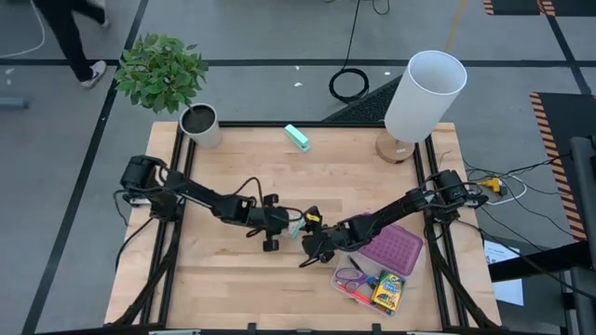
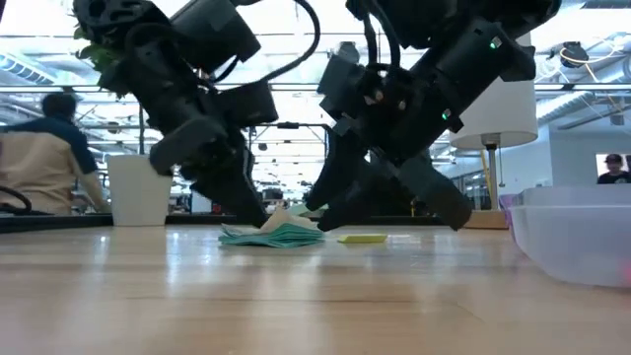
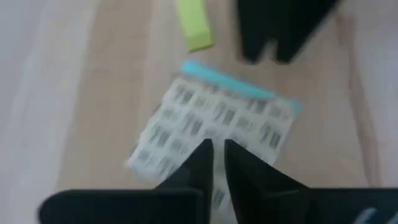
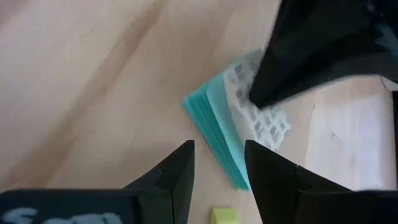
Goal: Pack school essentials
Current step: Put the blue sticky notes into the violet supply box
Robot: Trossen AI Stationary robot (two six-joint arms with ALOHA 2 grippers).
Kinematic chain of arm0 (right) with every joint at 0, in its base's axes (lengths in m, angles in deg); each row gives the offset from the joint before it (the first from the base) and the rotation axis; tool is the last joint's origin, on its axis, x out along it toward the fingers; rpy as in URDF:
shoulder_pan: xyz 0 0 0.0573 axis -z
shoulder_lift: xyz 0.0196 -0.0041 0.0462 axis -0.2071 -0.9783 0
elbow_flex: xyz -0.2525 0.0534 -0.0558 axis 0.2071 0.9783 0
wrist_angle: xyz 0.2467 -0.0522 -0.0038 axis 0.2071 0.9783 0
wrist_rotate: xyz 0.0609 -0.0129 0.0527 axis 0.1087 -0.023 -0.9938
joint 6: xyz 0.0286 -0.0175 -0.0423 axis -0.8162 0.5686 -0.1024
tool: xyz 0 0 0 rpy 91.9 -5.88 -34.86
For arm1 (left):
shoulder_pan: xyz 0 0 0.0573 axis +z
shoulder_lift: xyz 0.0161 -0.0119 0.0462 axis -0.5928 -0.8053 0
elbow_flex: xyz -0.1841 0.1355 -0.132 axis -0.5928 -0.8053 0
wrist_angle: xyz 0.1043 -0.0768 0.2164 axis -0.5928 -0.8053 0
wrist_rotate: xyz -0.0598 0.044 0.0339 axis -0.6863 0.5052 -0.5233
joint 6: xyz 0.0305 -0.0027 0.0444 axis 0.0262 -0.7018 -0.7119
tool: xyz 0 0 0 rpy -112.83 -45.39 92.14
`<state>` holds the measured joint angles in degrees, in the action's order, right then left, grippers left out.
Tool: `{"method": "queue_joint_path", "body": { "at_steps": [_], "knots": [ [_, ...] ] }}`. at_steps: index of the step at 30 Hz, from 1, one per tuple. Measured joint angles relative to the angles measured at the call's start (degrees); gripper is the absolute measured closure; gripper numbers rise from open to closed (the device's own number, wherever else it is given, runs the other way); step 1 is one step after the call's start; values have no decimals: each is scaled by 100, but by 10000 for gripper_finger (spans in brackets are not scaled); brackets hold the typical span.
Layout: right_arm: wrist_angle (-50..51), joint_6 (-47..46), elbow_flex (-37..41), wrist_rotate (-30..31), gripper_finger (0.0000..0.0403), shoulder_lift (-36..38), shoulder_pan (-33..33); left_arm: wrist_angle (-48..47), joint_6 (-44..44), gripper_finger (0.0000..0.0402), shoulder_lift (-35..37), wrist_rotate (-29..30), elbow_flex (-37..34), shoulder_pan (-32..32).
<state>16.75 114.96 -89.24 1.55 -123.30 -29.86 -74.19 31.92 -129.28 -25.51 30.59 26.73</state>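
A small teal card pad [image 1: 298, 224] with a white printed cover lies mid-table, also seen in the low view [image 2: 271, 235]. A tiny yellow eraser [image 1: 313, 220] lies just beside it on the wood. My left gripper [image 3: 216, 163] comes in from the left and is shut on the pad's cover. My right gripper [image 4: 217, 171] comes in from the right and stands open, one finger on either side of the pad's teal edge [image 4: 214, 134]. I cannot tell whether it touches. The scissors [image 1: 351, 277], red pen [image 1: 358, 295] and crayon box [image 1: 388, 290] lie at the near right. My left gripper pinches the pad's white printed cover [image 3: 208, 127] between its two fingers, at the edge opposite the teal spine. The fingers slant down from the table's left. The pad rests on the table, with the cover raised a little [image 2: 283, 219].
A clear bin [image 1: 393, 249] with an open purple lid stands right of the grippers. A teal block [image 1: 297, 138], a plant [image 1: 160, 70] and a lamp [image 1: 421, 98] line the far edge. Bare wood lies at the near left. People are in the room behind.
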Motion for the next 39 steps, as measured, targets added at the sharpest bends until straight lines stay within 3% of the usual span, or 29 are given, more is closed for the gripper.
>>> {"method": "queue_joint_path", "body": {
  "at_steps": [4,8,15,18,24,28,34,39],
  "knots": [
    [254,107,0,275,269,0,31,105,-142,394,-275,-62,15,-3],
    [546,150,0,692,269,0,76,99,-534,393,-422,-65,15,-9],
    [646,177,0,653,269,0,36,-208,-2318,394,-324,-478,13,-131],
    [633,217,0,357,269,0,-28,-384,-2453,397,-34,-852,-12,-194],
    [598,181,0,241,269,0,-56,-433,-2239,395,813,-634,-16,-534],
    [527,289,0,77,269,0,-55,-654,-1437,397,1084,-482,-28,-688],
    [400,408,0,11,268,0,-42,-1148,43,388,865,334,-15,-873],
    [309,411,0,-360,268,0,-44,-1271,625,398,472,316,-7,-894]
  ]
}}
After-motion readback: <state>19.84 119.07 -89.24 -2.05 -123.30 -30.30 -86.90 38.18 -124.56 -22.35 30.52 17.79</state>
